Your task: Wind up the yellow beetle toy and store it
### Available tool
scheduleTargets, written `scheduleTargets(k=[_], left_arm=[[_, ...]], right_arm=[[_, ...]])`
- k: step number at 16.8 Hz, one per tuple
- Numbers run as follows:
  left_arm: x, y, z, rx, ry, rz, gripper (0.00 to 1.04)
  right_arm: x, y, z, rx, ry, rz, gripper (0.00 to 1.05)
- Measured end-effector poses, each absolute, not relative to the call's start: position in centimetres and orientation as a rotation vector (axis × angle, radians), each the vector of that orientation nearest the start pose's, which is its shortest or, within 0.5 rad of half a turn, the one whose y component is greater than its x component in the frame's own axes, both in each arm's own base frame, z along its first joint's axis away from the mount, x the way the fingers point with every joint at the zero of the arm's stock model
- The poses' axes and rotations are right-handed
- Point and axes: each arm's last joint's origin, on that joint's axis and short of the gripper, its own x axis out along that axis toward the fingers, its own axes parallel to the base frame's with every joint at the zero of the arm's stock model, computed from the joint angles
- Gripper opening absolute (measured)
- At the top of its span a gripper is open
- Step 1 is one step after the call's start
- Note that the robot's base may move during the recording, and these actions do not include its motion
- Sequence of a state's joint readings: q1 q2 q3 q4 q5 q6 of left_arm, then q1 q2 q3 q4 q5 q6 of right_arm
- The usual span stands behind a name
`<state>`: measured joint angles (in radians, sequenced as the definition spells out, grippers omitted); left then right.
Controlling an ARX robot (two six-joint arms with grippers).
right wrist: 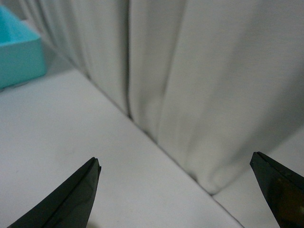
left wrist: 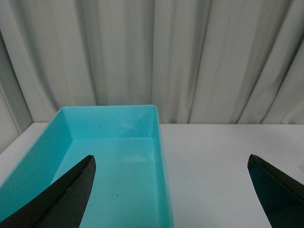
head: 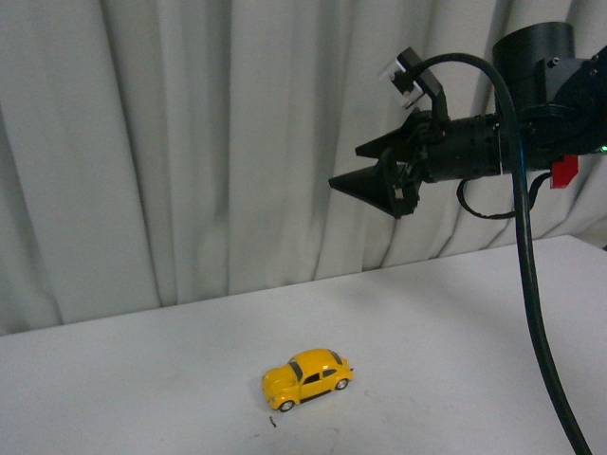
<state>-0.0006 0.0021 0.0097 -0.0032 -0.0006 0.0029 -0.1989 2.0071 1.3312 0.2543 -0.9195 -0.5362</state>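
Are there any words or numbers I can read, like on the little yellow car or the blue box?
There is no text that can be read in any view.
yellow beetle toy: no letters or numbers show on it.
turquoise box: plain, with no label.
small white piece on top of the right arm: too small and blurred to tell whether anything is printed on it.

Front view: table (head: 455, 313) lies open on every side of the yellow beetle toy (head: 306, 377), lower centre; free approach from above too. Tiny dark speck (head: 272, 423) just beside it. The right gripper (head: 346, 167) hangs high, upper right, well apart from the toy. Black cable (head: 527, 284) drops along the right edge. Curtain (head: 190, 142) walls off the far side. Left wrist view: teal bin (left wrist: 159, 142), lower left, open-topped, floor clear.
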Motion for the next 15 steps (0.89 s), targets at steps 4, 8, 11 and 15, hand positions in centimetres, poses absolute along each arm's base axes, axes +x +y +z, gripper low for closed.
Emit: scheduleTargets(k=[4, 8, 11, 15], left_arm=[[9.7, 0.0, 16.6, 0.003, -0.004, 0.0, 0.98], [9.7, 0.0, 16.6, 0.003, -0.004, 0.0, 0.98], [9.7, 0.0, 16.6, 0.003, -0.004, 0.0, 0.98], [9.7, 0.0, 16.6, 0.003, -0.004, 0.0, 0.98]], right_arm=[[45.6, -4.6, 19.4, -0.399, 0.267, 0.995, 0.98], [45.8, -3.7, 18.7, -0.45, 0.333, 1.082, 0.98], [44.8, -2.3, 16.0, -0.545, 0.487, 1.267, 0.98], [43.4, -1.0, 11.8, -0.721, 0.564, 1.443, 0.98]])
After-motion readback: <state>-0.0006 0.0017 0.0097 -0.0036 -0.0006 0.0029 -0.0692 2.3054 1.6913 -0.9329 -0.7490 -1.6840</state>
